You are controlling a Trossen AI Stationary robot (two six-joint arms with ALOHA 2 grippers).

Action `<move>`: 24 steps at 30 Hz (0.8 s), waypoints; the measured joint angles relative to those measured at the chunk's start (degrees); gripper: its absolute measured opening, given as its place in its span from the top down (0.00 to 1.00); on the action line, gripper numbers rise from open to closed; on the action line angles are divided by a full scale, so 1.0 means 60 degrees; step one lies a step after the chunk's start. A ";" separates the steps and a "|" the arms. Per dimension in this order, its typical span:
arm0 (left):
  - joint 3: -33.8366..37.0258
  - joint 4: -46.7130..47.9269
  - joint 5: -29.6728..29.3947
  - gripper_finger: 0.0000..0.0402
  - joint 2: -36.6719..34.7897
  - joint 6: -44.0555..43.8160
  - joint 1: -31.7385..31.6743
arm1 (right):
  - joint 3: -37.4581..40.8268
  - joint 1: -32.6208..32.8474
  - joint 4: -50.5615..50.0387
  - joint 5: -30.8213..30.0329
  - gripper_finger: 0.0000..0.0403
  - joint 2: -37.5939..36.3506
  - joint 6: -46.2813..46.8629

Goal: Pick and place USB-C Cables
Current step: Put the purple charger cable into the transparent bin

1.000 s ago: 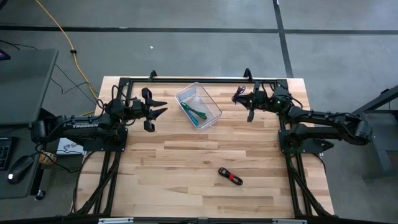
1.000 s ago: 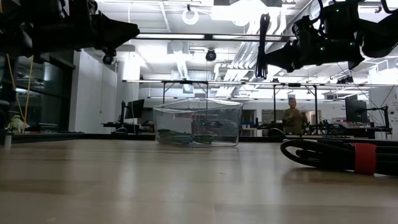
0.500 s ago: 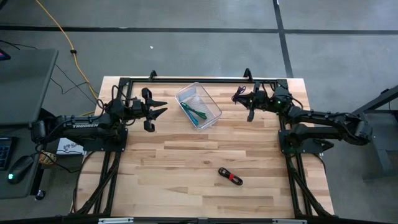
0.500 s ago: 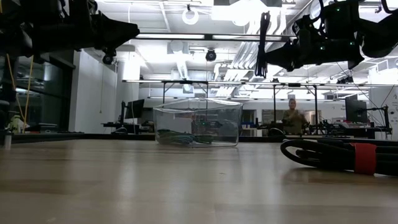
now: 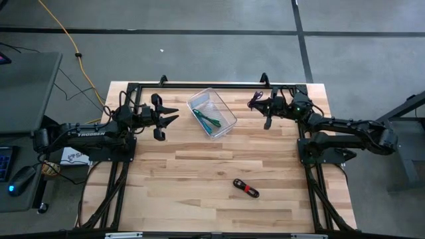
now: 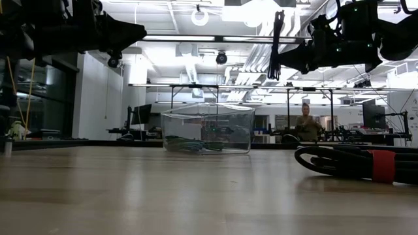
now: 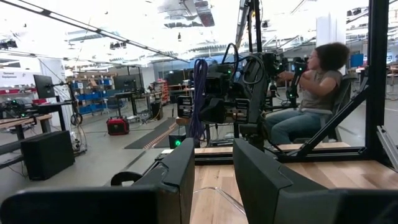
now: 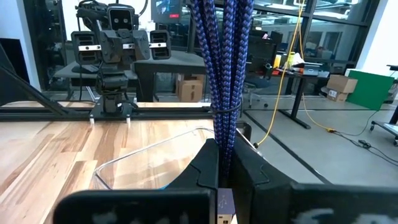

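Observation:
The purple USB-C cable (image 8: 222,56) is a braided bundle held by my right gripper (image 8: 227,168), high above the table to the right of the clear bin (image 5: 211,111). In the low view it stands upright (image 6: 277,39). The teal and green cables (image 5: 208,120) lie inside the bin. The black cable with the red band (image 5: 246,188) lies on the near part of the table. My left gripper (image 5: 170,114) is open, hovers left of the bin and points at it. My right gripper pinches the purple bundle between its two fingers near the bundle's lower end (image 8: 225,134), just below its tie. The fingers (image 6: 294,64) come level from the table's right. The bundle is lifted clear and stands upright, most of it above the fingers.
A black frame rail (image 5: 212,85) runs along the far edge behind the bin. Bare wood lies between the bin and the black cable. A seated person (image 7: 311,93) shows in the room beyond the table.

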State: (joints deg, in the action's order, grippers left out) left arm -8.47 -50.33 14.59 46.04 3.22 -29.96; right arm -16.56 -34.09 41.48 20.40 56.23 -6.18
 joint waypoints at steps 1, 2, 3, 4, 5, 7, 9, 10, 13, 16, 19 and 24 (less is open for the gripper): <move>0.0000 0.0000 0.0000 0.78 0.0000 0.0000 0.0001 | 0.0000 0.0000 -0.0005 0.0007 1.00 0.0000 0.0025; 0.0000 0.0004 0.0000 0.78 0.0000 0.0000 -0.0001 | 0.0000 0.0000 -0.0010 0.0032 1.00 0.0000 0.0025; 0.0000 0.0004 0.0000 0.78 0.0002 0.0000 0.0000 | 0.0000 0.0000 -0.0012 0.0041 1.00 0.0000 0.0023; 0.0000 0.0004 0.0000 0.78 0.0002 0.0000 0.0000 | 0.0000 0.0000 -0.0012 0.0045 1.00 0.0000 0.0022; 0.0000 0.0004 0.0000 0.78 0.0000 0.0000 0.0001 | 0.0000 0.0000 -0.0012 0.0066 1.00 0.0000 0.0000; 0.0000 0.0007 0.0000 0.78 0.0002 0.0000 -0.0001 | 0.0000 -0.0003 -0.0009 0.0069 1.00 0.0000 -0.0024; 0.0000 0.0010 0.0000 0.78 0.0000 0.0000 0.0000 | 0.0000 -0.0007 0.0006 0.0069 1.00 0.0000 -0.0035; 0.0000 0.0011 0.0000 0.78 0.0002 0.0000 0.0000 | 0.0000 -0.0007 0.0042 0.0071 1.00 0.0000 -0.0035; 0.0000 0.0015 0.0000 0.78 0.0003 0.0000 -0.0002 | 0.0000 -0.0004 0.0123 0.0069 1.00 0.0000 -0.0027; 0.0000 0.0022 0.0000 0.78 0.0004 0.0000 0.0001 | 0.0000 0.0004 0.0134 0.0069 1.00 0.0000 0.0170; 0.0000 0.0022 0.0000 0.78 0.0004 0.0000 0.0001 | 0.0000 0.0022 0.0134 0.0069 1.00 0.0000 0.0204; 0.0000 0.0015 0.0000 0.78 0.0004 0.0000 -0.0001 | 0.0000 0.0022 0.0134 0.0069 1.00 0.0000 0.0153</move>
State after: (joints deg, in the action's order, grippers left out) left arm -8.47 -50.24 14.59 46.06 3.22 -29.97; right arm -16.56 -33.95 42.28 20.82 56.23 -5.26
